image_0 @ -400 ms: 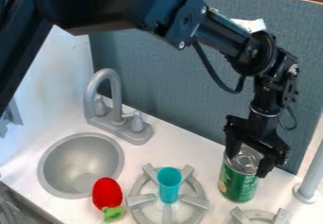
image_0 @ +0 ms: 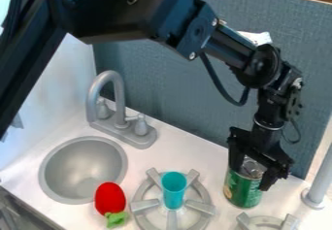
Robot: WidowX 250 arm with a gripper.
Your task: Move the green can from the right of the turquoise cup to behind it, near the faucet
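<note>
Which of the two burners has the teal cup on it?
The burner between the sink and the green can by the end effector; the cup stands at its centre. The other burner is cut off by the bottom edge.

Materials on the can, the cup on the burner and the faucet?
Can: likely thin metal, shiny bare lid with a rim, glossy green printed side.
Cup: probably rigid plastic, smooth, one even turquoise, no seams visible.
Faucet: uniform matte-to-satin grey with soft highlights; looks like moulded or painted plastic, though coated metal can't be ruled out.
</note>
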